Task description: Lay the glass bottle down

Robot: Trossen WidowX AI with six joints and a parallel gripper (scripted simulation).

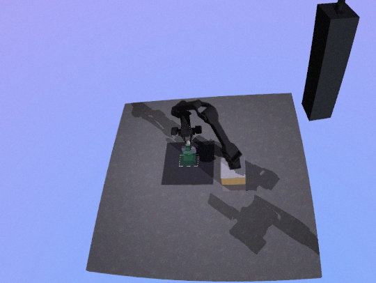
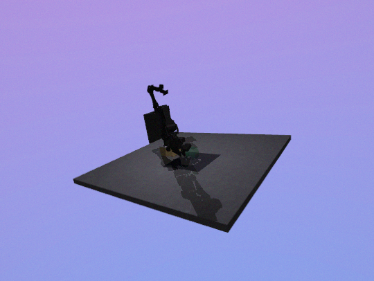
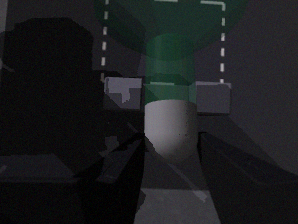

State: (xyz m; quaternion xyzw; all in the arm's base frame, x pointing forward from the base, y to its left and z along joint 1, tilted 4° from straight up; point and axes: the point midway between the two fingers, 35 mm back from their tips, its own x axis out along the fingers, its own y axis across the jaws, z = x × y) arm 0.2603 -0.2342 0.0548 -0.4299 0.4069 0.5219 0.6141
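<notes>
Translucent green glass bottle (image 1: 188, 159) (image 2: 192, 152) (image 3: 170, 70), matt grey tabletop (image 1: 157, 223) (image 2: 131, 176) (faintly mottled)

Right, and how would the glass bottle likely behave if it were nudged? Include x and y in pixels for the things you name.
The green glass bottle (image 1: 189, 158) (image 2: 192, 151) (image 3: 171, 67) would probably roll if freed on its side, given its round body. It is likely stiff and brittle, being glass. Gripped near its pale, rounded tip (image 1: 188, 142) (image 3: 170, 127), it might swing body-first if pushed.

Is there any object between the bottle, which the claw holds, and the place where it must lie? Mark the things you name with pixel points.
Nothing visible stands between the green bottle (image 1: 188, 158) (image 2: 192, 152) (image 3: 170, 67) and the dashed outline (image 1: 179, 161) (image 3: 223, 40) or grey rest (image 3: 213, 98). The yellow-sided block (image 1: 233, 181) (image 2: 163, 152) is off to one side.
</notes>
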